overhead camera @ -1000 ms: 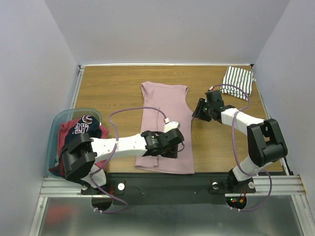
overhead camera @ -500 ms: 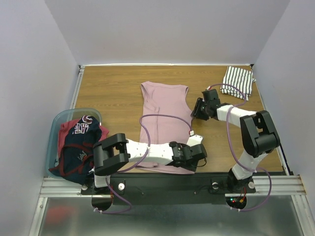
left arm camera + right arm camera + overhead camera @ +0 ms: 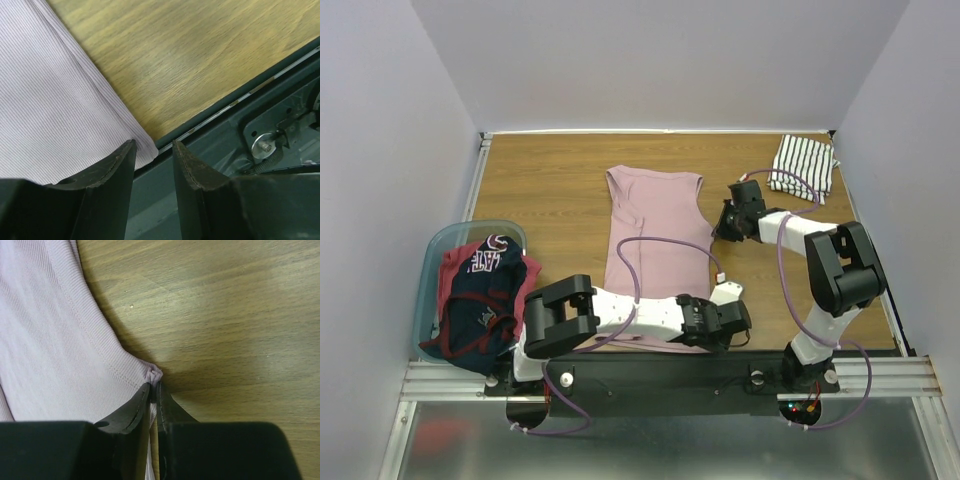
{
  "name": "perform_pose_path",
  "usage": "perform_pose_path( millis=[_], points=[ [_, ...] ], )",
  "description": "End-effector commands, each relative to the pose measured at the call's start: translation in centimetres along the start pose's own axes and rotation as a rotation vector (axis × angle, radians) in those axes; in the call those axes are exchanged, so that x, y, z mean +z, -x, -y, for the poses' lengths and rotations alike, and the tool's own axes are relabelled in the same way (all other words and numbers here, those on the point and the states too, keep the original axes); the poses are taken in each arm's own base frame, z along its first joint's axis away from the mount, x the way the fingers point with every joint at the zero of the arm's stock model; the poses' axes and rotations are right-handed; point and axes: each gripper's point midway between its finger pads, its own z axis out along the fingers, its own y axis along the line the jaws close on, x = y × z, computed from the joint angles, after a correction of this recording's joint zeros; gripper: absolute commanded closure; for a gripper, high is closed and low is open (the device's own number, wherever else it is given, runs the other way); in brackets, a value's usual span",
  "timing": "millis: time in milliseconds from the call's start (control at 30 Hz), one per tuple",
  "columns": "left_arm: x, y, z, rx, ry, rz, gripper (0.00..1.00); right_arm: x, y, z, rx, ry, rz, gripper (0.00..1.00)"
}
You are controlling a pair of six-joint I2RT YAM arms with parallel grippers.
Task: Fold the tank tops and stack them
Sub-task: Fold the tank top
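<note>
Tank tops lie in three places, all told here from the pink tank top, which is spread lengthwise in the middle of the wooden tabletop, neck at the far end and hem at the near edge.

Beyond its far right shoulder, well apart in the tabletop's corner, sits the folded striped tank top. To its left, off the near left corner, a light-blue tub holds the navy tank top on the dark red tank top, both crumpled.

The right gripper is closed on the pink tank top's right edge, at the armhole curve, with a small pucker of cloth pinched between the fingertips.

The left gripper stands with jaws apart at the pink tank top's near right corner; the corner shows between the fingertips, ungripped, beside the tabletop's metal rail.
</note>
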Motion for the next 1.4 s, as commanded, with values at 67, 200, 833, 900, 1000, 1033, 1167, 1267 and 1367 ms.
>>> perform_pose_path(
  millis=[67, 200, 833, 900, 1000, 1033, 1167, 1267, 1367],
  points=[
    [-0.3, 0.8, 0.8, 0.009, 0.009, 0.017, 0.56, -0.1, 2.7, -1.1, 0.006, 0.018, 0.079, 0.90],
    [-0.2, 0.8, 0.5, 0.012, 0.030, 0.020, 0.61, -0.3, 3.0, -1.3, 0.009, 0.022, 0.088, 0.91],
    [-4.9, 3.9, 1.1, -0.064, -0.079, 0.166, 1.00, -2.0, 5.3, -2.7, 0.005, 0.051, 0.148, 0.99],
    [-5.0, 3.5, 0.6, -0.088, -0.084, 0.165, 1.00, -2.2, 5.4, -2.9, 0.008, 0.056, 0.145, 1.00],
    [-5.7, 3.4, 0.2, -0.113, -0.099, 0.176, 1.00, -2.5, 5.9, -3.4, 0.013, 0.067, 0.150, 1.00],
    [-5.7, 3.4, 0.0, -0.118, -0.098, 0.179, 1.00, -2.5, 5.9, -3.6, 0.011, 0.068, 0.150, 1.00],
    [-6.0, 3.2, -0.8, -0.152, -0.106, 0.188, 1.00, -2.7, 6.0, -4.6, -0.006, 0.063, 0.157, 1.00],
    [-6.1, 2.9, -1.5, -0.178, -0.108, 0.192, 1.00, -2.7, 6.1, -5.5, -0.026, 0.057, 0.163, 1.00],
    [-6.4, 2.6, -2.3, -0.213, -0.107, 0.200, 1.00, -2.5, 6.1, -6.7, -0.043, 0.056, 0.169, 1.00]
  ],
)
